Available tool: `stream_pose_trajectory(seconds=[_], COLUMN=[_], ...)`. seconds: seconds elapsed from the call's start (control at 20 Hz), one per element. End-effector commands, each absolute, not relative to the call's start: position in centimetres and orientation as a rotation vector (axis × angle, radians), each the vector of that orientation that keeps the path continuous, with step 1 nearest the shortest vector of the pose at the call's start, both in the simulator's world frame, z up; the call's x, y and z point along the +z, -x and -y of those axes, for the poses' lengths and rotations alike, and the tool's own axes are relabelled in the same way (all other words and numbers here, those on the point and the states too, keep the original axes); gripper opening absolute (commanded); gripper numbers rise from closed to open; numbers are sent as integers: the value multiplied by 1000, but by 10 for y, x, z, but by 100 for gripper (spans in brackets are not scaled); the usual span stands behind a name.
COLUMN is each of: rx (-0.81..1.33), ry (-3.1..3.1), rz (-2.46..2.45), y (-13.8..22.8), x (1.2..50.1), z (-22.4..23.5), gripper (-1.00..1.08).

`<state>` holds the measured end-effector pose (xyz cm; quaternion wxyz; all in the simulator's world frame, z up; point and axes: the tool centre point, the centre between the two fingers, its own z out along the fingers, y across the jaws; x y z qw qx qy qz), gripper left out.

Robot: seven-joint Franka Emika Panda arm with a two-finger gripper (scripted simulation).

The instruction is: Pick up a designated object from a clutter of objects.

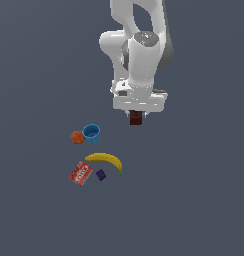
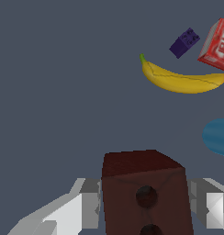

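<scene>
Dark reddish-brown block [image 2: 146, 195]: rectangular, matte, flat top face, two round holes visible on the near face in wrist view. In exterior view it shows only as a small dark brown piece poking out below the tool.

Tool [image 1: 136, 118] pinches the block: wrist view shows one light-grey finger [image 2: 88, 202] on each side of it, pressed against its side faces. Block sits between the fingers, apparently raised off the grey counter [image 1: 194, 200]; contact w/ counter can't be confirmed.

Rest of clutter lies on the counter, well apart from the block, toward exterior view's left: blue cup [image 1: 91, 133] upright, touching orange ball [image 1: 77, 137]; yellow banana [image 1: 106, 160] nearby; purple cube [image 1: 100, 175] just beside banana; red box w/ white lettering [image 1: 80, 173] next to cube. No counter edges in view.
</scene>
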<state>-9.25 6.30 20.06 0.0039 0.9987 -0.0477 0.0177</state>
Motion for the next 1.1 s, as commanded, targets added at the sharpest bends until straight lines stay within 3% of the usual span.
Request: stream_pose_trajectory(seconds=[0.0,1.05], rx=[51,5], ry=[-3129,-3136], rz=[151,154], y=[99,137], x=[222,370], z=[-81,-213], gripper=[-100,-100])
